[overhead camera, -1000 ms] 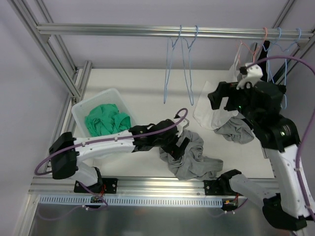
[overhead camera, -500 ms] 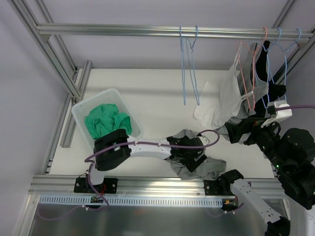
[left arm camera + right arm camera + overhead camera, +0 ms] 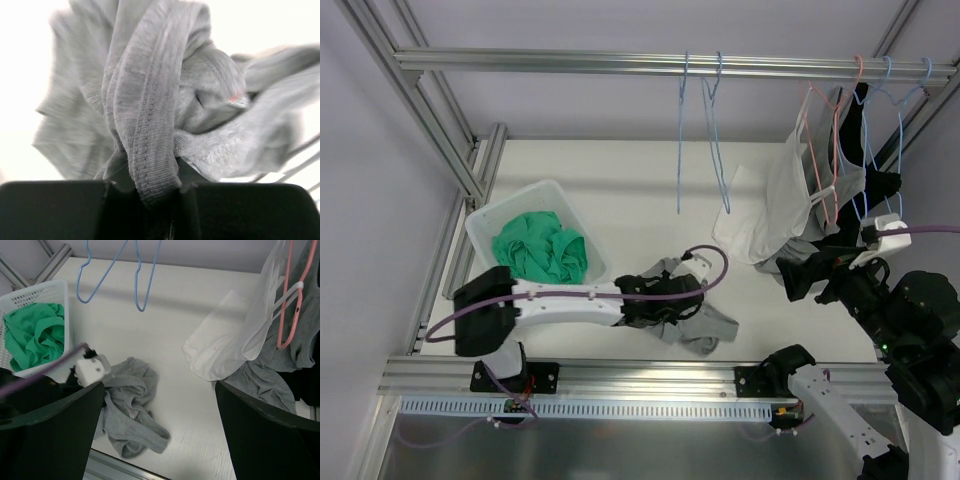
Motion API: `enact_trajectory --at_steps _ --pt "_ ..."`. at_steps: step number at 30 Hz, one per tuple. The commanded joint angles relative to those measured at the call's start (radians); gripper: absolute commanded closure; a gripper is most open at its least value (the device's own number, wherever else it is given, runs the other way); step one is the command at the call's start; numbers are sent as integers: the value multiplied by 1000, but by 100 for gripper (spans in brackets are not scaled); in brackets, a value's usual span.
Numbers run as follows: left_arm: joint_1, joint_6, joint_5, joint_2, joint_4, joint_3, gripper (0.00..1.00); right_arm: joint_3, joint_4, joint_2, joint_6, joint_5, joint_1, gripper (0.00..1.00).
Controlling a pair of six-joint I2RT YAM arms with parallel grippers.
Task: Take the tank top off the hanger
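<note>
A basket [image 3: 510, 198] is set at the left of the table [image 3: 620, 200], with a crumpled cloth [image 3: 538, 250] lying in it. The tank top [image 3: 705, 322] is heaped near the front edge, right of the basket — well apart from the clothes [image 3: 785, 200] hung at the far right. Two hangers [image 3: 680, 140] are hooked on the rail [image 3: 570, 62] behind, between basket and clothes.

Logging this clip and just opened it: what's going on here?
The left end effector is shut on a grey top, bunched on the table near the bin, which holds green cloth. The right end effector is open in the air near a white top hanging on a pink hanger. Two blue hangers hang bare on the rail.
</note>
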Motion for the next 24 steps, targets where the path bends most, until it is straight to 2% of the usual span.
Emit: enact_trajectory --at_steps 1,4,11,16,24 --pt "1 13 -158 -254 -3 5 100 -25 42 -1 -17 5 -3 1" --pt "1 48 -196 -375 -21 18 100 -45 55 -7 -12 3 -3 0" --pt "23 74 -426 -492 -187 143 100 -35 67 -6 -12 5 -3 1" --pt "154 114 -396 -569 -227 228 100 -28 76 2 -11 -12 -3 1" --pt "191 270 -494 -658 -235 383 100 -25 78 10 -19 -3 -3 0"
